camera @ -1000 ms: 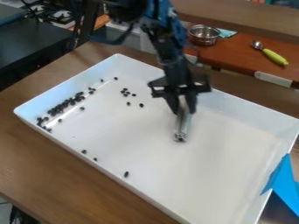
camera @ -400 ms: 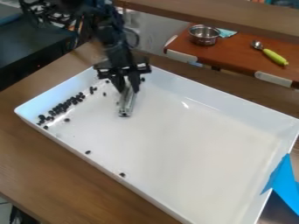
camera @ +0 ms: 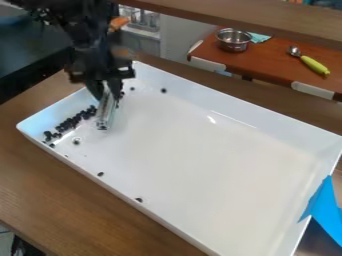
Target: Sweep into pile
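Observation:
In the upper left of the tray, my gripper [camera: 105, 90] points down, shut on a narrow silvery tool [camera: 105, 114] whose lower end is at the tray floor. Just left of the tool, a row of small dark pieces [camera: 69, 123] lies along the left wall of the white tray [camera: 220, 185]. One loose piece [camera: 76, 142] rests right of the row's lower end. Two others, one of them a dark piece [camera: 163, 90], lie near the back wall, and two more are by the front wall. The gripper and tool may hide pieces behind them.
The tray has raised walls on a wooden table [camera: 73, 195]. Blue tape [camera: 324, 207] covers its right edge. Behind stand a metal bowl [camera: 234, 41] and a green-handled scoop [camera: 314, 65] on a red-brown surface. A wooden beam [camera: 254, 19] crosses the top.
From the tray's middle, my gripper and the tool have moved left to beside the row. The loose pieces that lay in the upper middle are no longer there.

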Robot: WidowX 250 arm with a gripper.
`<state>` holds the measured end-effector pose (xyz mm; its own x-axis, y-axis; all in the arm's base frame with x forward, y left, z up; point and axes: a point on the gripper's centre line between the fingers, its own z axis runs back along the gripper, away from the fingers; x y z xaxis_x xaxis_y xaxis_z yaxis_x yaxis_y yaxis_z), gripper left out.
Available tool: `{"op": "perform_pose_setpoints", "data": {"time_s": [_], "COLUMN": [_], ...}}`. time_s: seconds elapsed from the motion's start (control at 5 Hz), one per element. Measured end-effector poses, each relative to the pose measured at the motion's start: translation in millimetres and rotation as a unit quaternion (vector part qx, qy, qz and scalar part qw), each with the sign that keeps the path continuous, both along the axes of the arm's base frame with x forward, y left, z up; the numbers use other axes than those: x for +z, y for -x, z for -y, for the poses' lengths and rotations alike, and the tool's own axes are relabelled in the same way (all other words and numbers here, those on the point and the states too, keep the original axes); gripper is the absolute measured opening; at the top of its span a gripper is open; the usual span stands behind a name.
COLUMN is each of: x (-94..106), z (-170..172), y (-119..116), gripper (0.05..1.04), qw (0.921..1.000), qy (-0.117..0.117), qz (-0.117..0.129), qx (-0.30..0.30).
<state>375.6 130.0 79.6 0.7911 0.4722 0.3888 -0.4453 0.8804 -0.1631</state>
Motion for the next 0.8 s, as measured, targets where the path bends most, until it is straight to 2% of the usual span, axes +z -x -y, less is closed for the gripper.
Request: {"op": "perform_pose_setpoints", "data": {"time_s": [0.2,0.4,0.6,0.8], "x": [16.8,35.4,38.9,5.8], "z": [15,54,100,144], "y": [1,4,9,29], "gripper": [0.363,0.363,0.363,0.363], "qw": [0.9997,0.9966,0.9867,0.9719], "qy": [0.014,0.081,0.138,0.134], "qz": [0.018,0.013,-0.016,-0.048], "qx": [0.013,-0.008,-0.085,-0.188]}}
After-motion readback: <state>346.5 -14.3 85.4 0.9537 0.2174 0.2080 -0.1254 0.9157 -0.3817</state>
